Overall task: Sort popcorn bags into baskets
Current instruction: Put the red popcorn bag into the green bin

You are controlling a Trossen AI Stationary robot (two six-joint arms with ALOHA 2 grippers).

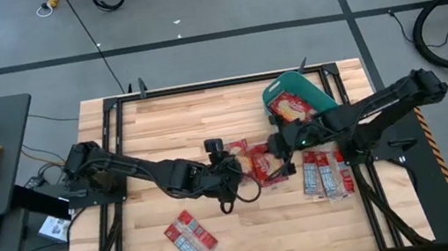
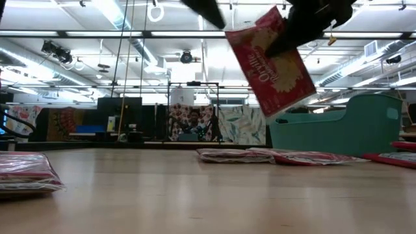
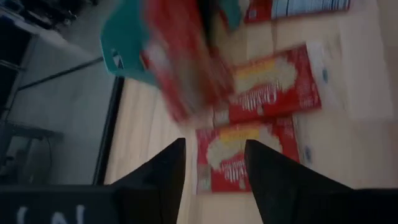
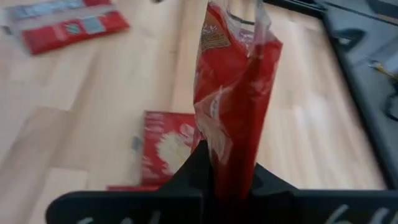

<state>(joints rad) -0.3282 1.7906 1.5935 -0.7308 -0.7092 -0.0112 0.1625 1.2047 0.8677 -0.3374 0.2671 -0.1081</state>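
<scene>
Red packet hangs clamped in your right claw, lifted just beside the teal basket; the left claw looks released nearby. Next, carry it over the basket and let go.

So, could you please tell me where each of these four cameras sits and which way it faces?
High view: above, looking straight down on the table, both arms and the basket.
Low view: at table-top height, looking level across to the basket; the lifted popcorn bag hangs overhead.
Left wrist view: past the left gripper, fingers apart, at bags on the table.
Right wrist view: along the right gripper, shut on the popcorn bag.
Shared: low and right wrist views both show the lifted bag.
</scene>
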